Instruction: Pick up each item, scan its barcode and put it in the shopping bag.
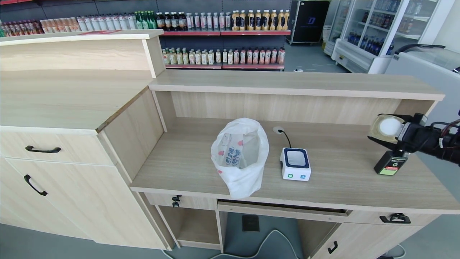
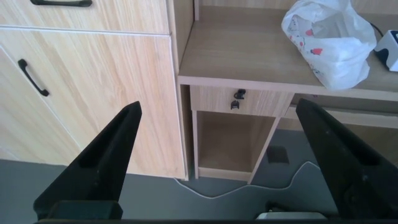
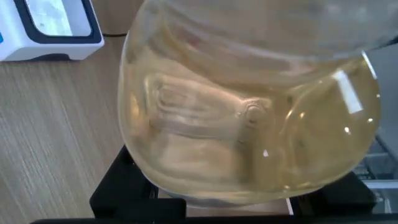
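At the counter's right end, my right gripper [image 1: 387, 132] is shut on a clear bottle [image 1: 390, 126] of pale yellow liquid with a white cap, held above the surface. The right wrist view shows the bottle [image 3: 249, 118] from very close. A small dark box [image 1: 390, 162] with a green and red label stands on the counter just below it. The white shopping bag [image 1: 240, 154] sits open mid-counter, and the white barcode scanner [image 1: 295, 163] lies just right of it. My left gripper [image 2: 219, 106] hangs open, low in front of the cabinet.
The wooden counter [image 1: 341, 187] has a raised back ledge [image 1: 287, 84] and a taller cabinet block [image 1: 72, 93] to the left. The scanner's cable [image 1: 286, 136] runs to a hole behind it. Bare counter lies between scanner and bottle.
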Robot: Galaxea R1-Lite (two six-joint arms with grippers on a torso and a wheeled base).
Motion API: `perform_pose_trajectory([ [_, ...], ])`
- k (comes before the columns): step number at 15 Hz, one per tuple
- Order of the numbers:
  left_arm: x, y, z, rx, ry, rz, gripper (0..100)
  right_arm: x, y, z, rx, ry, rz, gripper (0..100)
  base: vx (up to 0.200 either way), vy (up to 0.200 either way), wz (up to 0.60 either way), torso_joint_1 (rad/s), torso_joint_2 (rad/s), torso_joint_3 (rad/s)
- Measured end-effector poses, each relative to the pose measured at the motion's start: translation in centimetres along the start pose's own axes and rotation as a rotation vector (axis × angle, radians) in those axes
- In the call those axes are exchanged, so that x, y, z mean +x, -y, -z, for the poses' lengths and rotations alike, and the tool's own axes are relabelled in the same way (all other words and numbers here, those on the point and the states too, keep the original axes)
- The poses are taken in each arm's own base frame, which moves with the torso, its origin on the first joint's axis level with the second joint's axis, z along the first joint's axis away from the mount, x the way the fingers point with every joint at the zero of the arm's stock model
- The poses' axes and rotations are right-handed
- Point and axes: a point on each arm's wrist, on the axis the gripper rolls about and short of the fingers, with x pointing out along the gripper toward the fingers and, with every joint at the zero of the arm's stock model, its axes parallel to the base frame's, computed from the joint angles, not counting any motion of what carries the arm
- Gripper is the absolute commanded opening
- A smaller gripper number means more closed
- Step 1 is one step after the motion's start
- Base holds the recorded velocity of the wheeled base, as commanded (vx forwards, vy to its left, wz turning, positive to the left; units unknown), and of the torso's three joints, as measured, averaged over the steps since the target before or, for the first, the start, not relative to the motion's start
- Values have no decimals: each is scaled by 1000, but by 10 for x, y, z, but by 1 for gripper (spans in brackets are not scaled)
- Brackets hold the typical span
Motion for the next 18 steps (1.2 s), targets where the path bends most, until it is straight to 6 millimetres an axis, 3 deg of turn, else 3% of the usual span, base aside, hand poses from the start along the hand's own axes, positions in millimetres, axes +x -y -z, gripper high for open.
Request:
perform_pose_trajectory([
  [3,0,0,0,0,0,0,100,14,5,-2,-71,48,49,0,0,0,600,4,6,-1],
  [5,0,0,0,0,-1,0,100,25,2,1,-92,82,78,0,0,0,0,0,0,0],
  [9,0,0,0,0,0,0,100,51,-29,14,-61,124,36,0,0,0,0,0,0,0],
  [13,0,0,0,0,0,0,100,64,-56,18,-21,136,-30,0,0,0,0,0,0,0],
  [18,0,0,0,0,0,0,100,71,-75,18,11,158,-80,0,0,0,0,0,0,0],
])
